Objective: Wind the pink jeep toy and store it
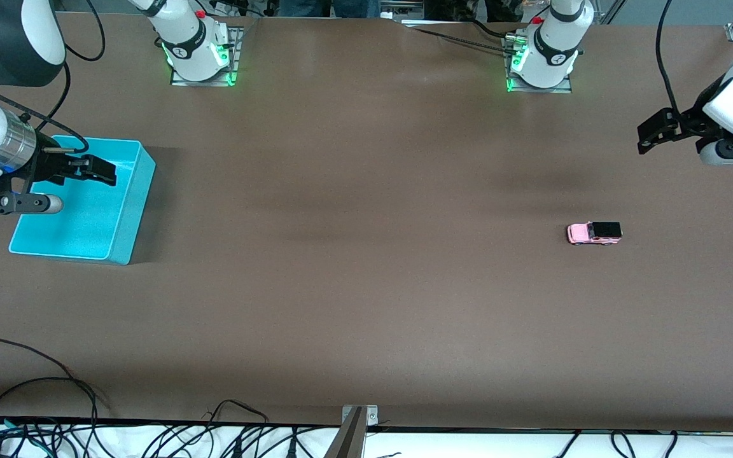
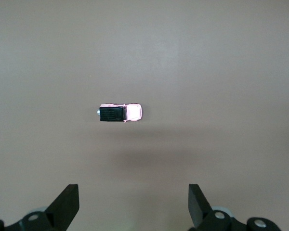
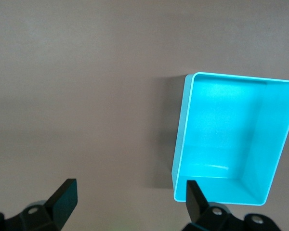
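Pink jeep toy (image 1: pixel 594 233): set upright on the brown surface (image 1: pixel 366 267) toward the left arm's end, untouched.
Left jaws (image 1: pixel 645 135): held open in the air, well apart from the jeep.
Right jaws (image 1: pixel 104 170): held open over the turquoise bin (image 1: pixel 131 210).
Bin: seen empty.

Left arm's black two-finger gripper (image 2: pixel 133 204): only fingertips show in the wrist view; body cut off.
Open turquoise plastic bin (image 1: pixel 126 210): one corner hidden by right arm.
Tiny pink-and-black jeep toy (image 1: pixel 594 233): wheels too small to tell.
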